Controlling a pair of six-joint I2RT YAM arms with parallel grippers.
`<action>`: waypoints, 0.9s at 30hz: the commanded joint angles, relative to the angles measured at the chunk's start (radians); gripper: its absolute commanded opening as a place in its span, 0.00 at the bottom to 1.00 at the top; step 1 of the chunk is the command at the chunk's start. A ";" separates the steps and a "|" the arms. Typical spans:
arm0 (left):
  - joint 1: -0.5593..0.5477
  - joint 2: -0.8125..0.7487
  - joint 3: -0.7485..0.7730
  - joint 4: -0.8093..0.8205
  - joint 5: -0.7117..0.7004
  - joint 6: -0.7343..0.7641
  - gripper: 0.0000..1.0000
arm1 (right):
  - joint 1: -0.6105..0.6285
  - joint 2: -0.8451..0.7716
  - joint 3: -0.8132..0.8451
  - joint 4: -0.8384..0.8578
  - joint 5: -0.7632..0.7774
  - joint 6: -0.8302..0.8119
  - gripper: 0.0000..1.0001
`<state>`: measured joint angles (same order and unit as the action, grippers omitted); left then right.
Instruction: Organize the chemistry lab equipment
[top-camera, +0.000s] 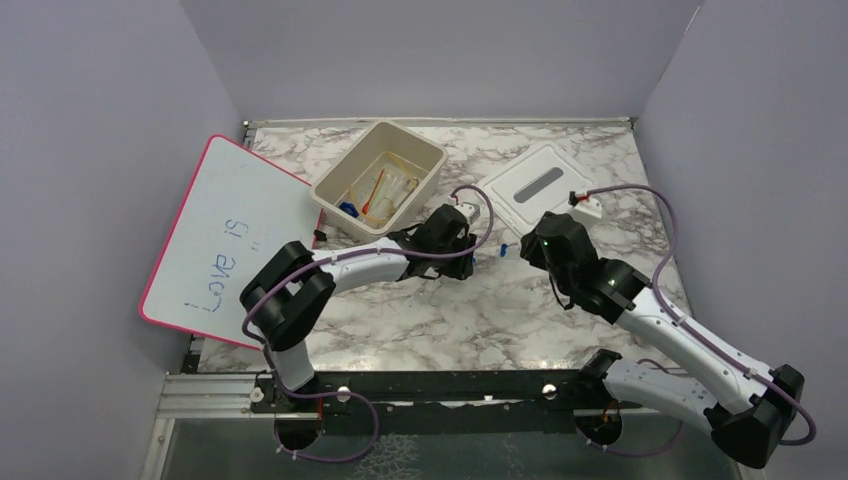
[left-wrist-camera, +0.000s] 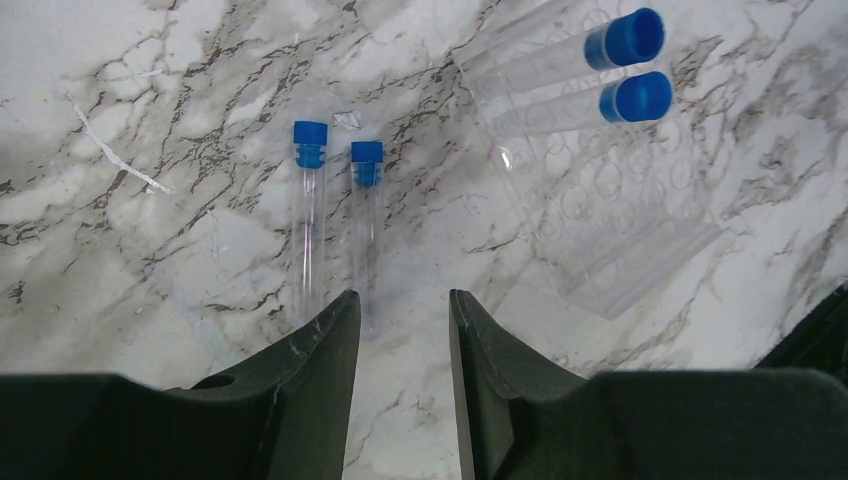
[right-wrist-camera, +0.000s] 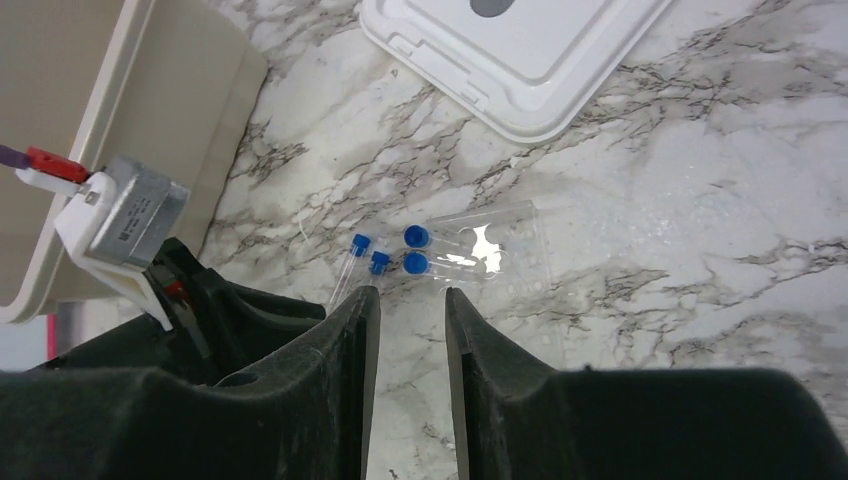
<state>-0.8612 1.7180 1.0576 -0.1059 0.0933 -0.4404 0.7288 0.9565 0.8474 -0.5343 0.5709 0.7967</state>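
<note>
At my far left the pink-rimmed whiteboard (top-camera: 225, 240) leans against the wall. One of its corners reaches the beige tub (top-camera: 432, 165). Small items (top-camera: 378, 192) lie in the tub, among them a thin red-orange piece and something blue; I cannot tell them apart further.

My left gripper (left-wrist-camera: 402, 300) hangs low over the marble just right of the tub. Its fingers are spread, with only bare stone between them. Just ahead of them lie two thin clear tubes (left-wrist-camera: 309, 230), side by side and parallel, their tiny blue caps (left-wrist-camera: 310, 143) pointing away from me. The nearer end of the right-hand tube reaches the tip of my left finger (left-wrist-camera: 320, 350).

To their right a clear rack (left-wrist-camera: 620, 230) lies tipped on its side. Two wider blue-capped tubes (left-wrist-camera: 545, 65) rest at its far end; I cannot tell whether they sit in its holes.

Farther back and to the right, the white lid (top-camera: 540, 185) lies flat on the table, apart from the tub.

My right gripper (right-wrist-camera: 410, 292) faces the same tubes from the other side. Its fingers are parted too and pinch nothing, with the thin tubes and the rack just beyond their tips.
</note>
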 joint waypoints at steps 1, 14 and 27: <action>-0.023 0.050 0.057 -0.053 -0.069 0.037 0.41 | -0.002 -0.063 -0.034 -0.056 0.105 0.046 0.35; -0.059 0.138 0.091 -0.110 -0.168 0.068 0.38 | -0.003 -0.075 -0.047 -0.070 0.114 0.069 0.35; -0.118 0.173 0.127 -0.163 -0.265 0.090 0.11 | -0.003 -0.088 -0.061 -0.051 0.109 0.075 0.35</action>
<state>-0.9585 1.8782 1.1690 -0.2329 -0.1257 -0.3611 0.7288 0.8864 0.7990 -0.5831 0.6472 0.8574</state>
